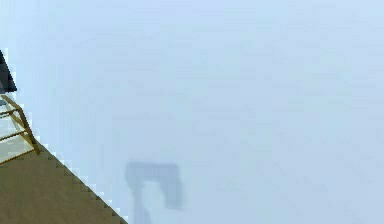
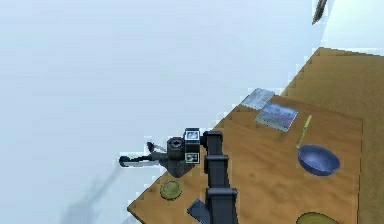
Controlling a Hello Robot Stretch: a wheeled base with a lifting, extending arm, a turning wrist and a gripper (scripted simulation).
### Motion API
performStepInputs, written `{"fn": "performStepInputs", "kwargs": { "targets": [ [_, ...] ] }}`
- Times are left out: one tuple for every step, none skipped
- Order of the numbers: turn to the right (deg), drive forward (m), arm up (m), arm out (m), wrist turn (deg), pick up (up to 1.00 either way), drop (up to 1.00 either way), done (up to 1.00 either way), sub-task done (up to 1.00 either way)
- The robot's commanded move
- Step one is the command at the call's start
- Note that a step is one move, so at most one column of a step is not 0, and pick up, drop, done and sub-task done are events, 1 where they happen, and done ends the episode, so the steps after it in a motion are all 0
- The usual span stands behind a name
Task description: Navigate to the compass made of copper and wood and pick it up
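Observation:
A small round copper-brown disc (image 2: 172, 188) lies on the wooden table (image 2: 260, 165) near its edge by the wall; it is too small to name for certain. My arm (image 2: 219, 185) rises from the bottom of the arm side view, just right of the disc. The gripper (image 2: 128, 160) reaches left past the table's edge. Its thin fingers (image 2: 140, 158) stand above and to the left of the disc, with bare pale wall behind them, and the gripper holds nothing.
On the table are a blue bowl (image 2: 318, 160), a thin yellow-green stick (image 2: 303, 128), two flat books (image 2: 277, 116) and a yellowish thing (image 2: 320, 217) at the bottom edge. The forward view has pale wall (image 1: 220, 90), brown floor (image 1: 45, 190) and a wooden frame (image 1: 14, 125) at its left.

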Motion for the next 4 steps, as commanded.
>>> {"fn": "performStepInputs", "kwargs": {
  "targets": [
    [0.0, 0.0, 0.0, 0.0, 30.0, 0.0, 0.0, 0.0, 0.0],
    [0.0, 0.0, -0.3, 0.0, 0.0, 0.0, 0.0, 0.0, 0.0],
    [0.0, 0.0, 0.0, 0.0, 0.0, 1.0, 0.0, 0.0, 0.0],
    [0.0, 0.0, 0.1, 0.0, 0.0, 0.0, 0.0, 0.0, 0.0]
  ]
}}
